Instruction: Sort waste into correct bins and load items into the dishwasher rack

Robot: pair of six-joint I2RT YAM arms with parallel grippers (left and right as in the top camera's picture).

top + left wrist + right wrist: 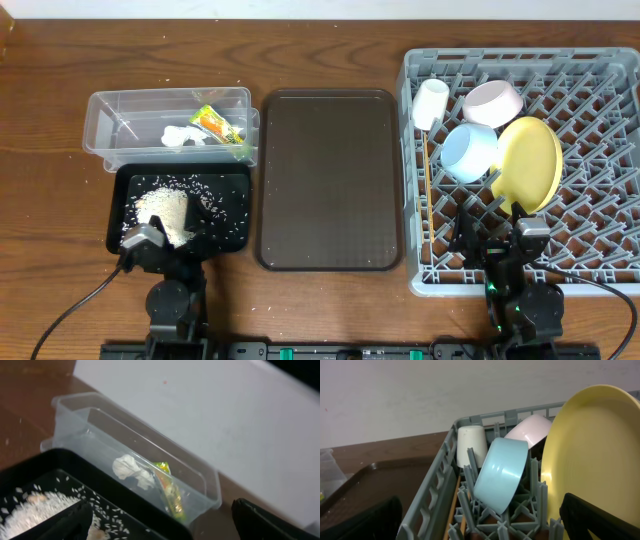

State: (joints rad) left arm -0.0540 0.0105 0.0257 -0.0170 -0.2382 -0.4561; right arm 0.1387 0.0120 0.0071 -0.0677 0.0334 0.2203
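Note:
The green-and-orange wrapper and the crumpled white scrap lie in the clear tub. White rice lies heaped and scattered in the black tub. The grey rack holds the white cup, the whitish bowl, the light blue bowl, the yellow plate and the chopsticks. My left gripper is open over the black tub's near edge. My right gripper is open and empty at the rack's near edge.
A large dark brown serving tray lies between the tubs and the rack. A few rice grains lie on the wooden table near the black tub. A white wall stands behind the table.

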